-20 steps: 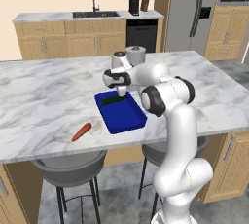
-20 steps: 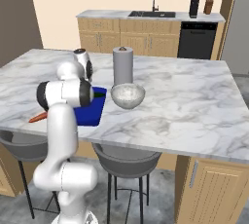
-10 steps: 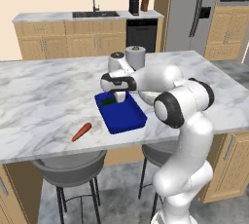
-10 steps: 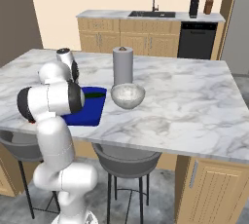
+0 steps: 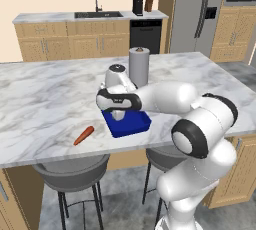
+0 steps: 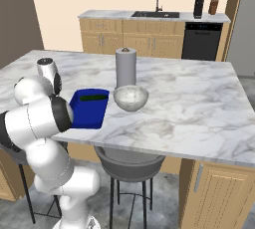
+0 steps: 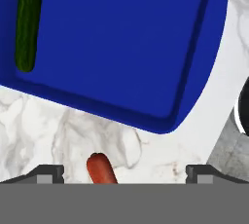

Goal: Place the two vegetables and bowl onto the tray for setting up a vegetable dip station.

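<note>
The gripper (image 7: 124, 172) is held wide open and empty over the counter (image 5: 45, 99), just off the tray (image 7: 121, 47) edge. The cucumber (image 7: 27, 21) is seen lying inside the tray, the carrot (image 5: 83, 135) on the counter, the bowl (image 6: 131, 97) beside the tray.

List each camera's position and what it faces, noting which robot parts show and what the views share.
Left base view: behind the arm's left, facing the counter with carrot and tray; arm at lower right.
Right base view: behind its right, facing bowl beside the tray; arm at lower left.
Hand view: looks down past the open hand, cucumber in the tray.
All three share the tray; the left base and hand views share the carrot.
</note>
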